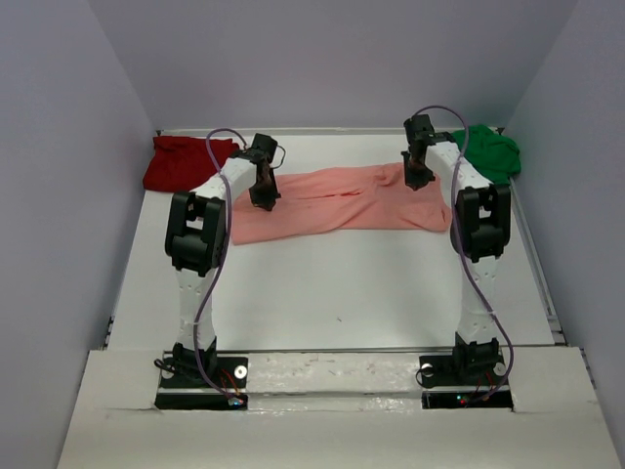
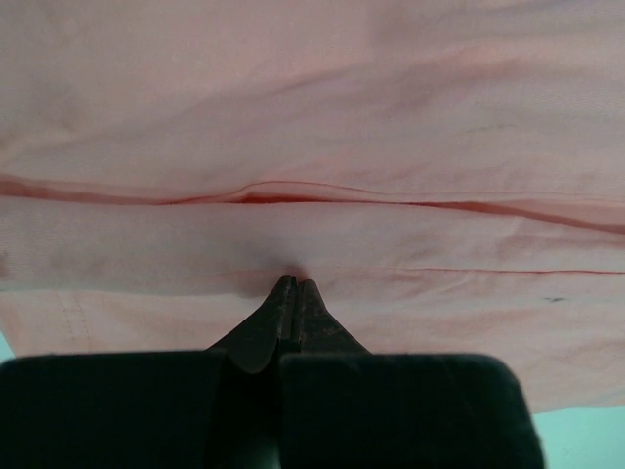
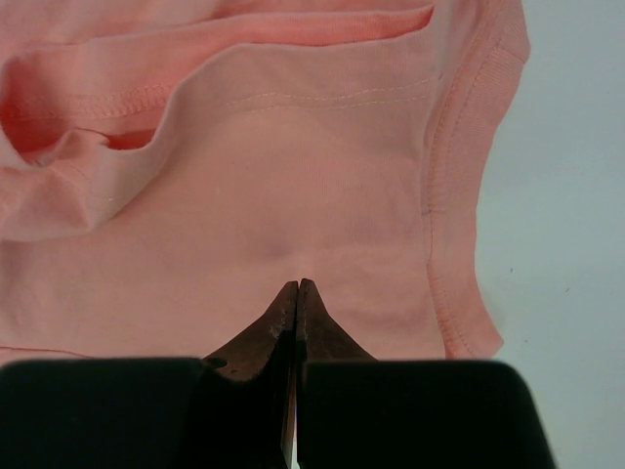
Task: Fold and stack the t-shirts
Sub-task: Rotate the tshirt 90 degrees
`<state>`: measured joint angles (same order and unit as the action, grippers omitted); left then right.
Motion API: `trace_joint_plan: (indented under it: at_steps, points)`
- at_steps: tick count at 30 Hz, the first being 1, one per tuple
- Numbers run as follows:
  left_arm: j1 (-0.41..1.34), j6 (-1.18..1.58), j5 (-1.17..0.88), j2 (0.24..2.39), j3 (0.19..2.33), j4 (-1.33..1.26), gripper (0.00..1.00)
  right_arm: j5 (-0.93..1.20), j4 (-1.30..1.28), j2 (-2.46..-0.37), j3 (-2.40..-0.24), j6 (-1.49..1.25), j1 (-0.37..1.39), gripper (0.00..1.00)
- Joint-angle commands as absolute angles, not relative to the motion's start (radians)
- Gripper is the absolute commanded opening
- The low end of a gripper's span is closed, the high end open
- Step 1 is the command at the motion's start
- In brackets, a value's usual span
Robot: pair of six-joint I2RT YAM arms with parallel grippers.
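Salmon-pink t-shirt (image 1: 342, 200): spread crosswise on the white table (image 1: 342, 293), mid-far area, between the two arms; creased, partly folded along its length.
Left gripper (image 1: 264, 198): down on the left end of the salmon-pink t-shirt; jaws closed together, tips pinching a small pucker of the cloth just below a long fold line in the left wrist view (image 2: 293, 285).
Right gripper (image 1: 418, 181): down on the right end of the same shirt; jaws closed together, tips nipping the cloth (image 3: 297, 285), with a ribbed hem band just to the right.
Dark red t-shirt (image 1: 186, 161): crumpled heap in the far left corner, clear of the pink one.
Bright green t-shirt (image 1: 493, 151): crumpled heap in the far right corner, behind the right arm.
Stack: not yet formed; the three shirts lie apart.
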<state>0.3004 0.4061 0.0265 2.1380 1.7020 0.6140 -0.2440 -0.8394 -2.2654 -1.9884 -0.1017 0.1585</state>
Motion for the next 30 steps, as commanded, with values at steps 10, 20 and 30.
trace_joint_plan:
  at_steps: [10, 20, 30]
  points:
    - [0.302, 0.483, -0.084, 2.157, 1.691, 0.686, 0.00, -0.250, -0.903, -2.365, -2.071, -0.060, 0.161, 0.00]
    - [0.316, 0.528, -0.129, 2.089, 1.488, 0.641, 0.00, -0.227, -0.943, -2.451, -2.217, -0.031, 0.161, 0.00]
    - [0.429, 0.586, -0.147, 1.987, 1.361, 0.620, 0.00, -0.164, -0.956, -2.531, -2.322, 0.031, 0.161, 0.00]
